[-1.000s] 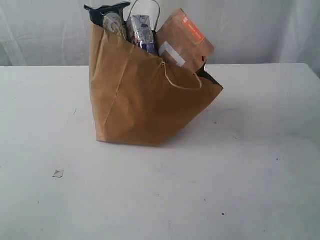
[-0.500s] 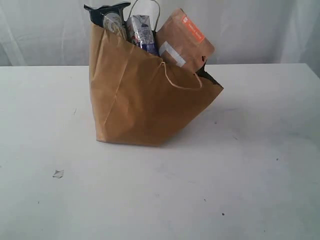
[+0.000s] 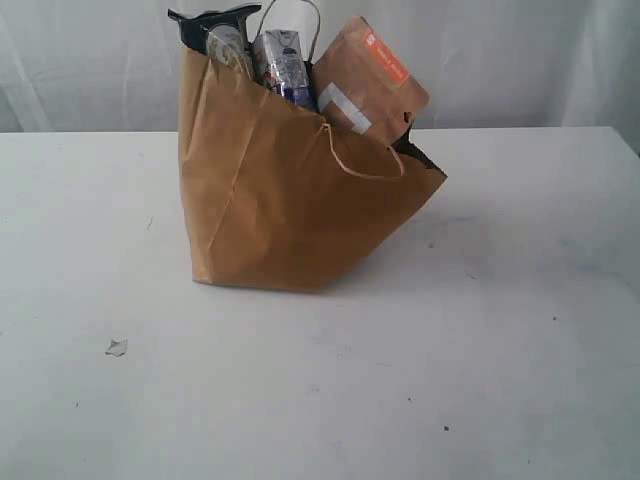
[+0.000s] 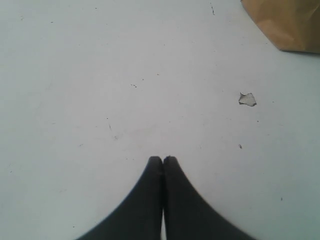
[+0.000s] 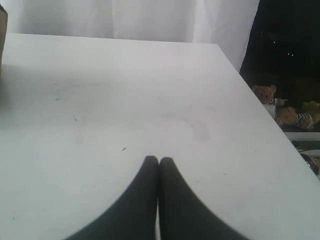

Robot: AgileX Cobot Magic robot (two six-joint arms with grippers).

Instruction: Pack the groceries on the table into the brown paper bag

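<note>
Tall kraft-brown paper bag [image 3: 290, 200] stood on flat white bench [image 3: 520, 360], long axis upright, w/ brown white-square pouch [image 3: 365, 85] + long pasta packet [image 3: 222, 40] protruding. Status: left claw [image 4: 163, 160], right claw [image 5: 158, 160] both together, empty, apart from bag. Bag corner showed ahead of left claw; left arm judged nearer.

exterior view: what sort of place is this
Likely a lab or studio set-up rather than a shop or home: a plain white table, a white curtain hung behind it, and a single packed bag.

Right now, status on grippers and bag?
Shut, empty: left gripper, right gripper. Packed bag standing; pouch, carton, packet poking out. Small scrap on table, clear of bag.
</note>
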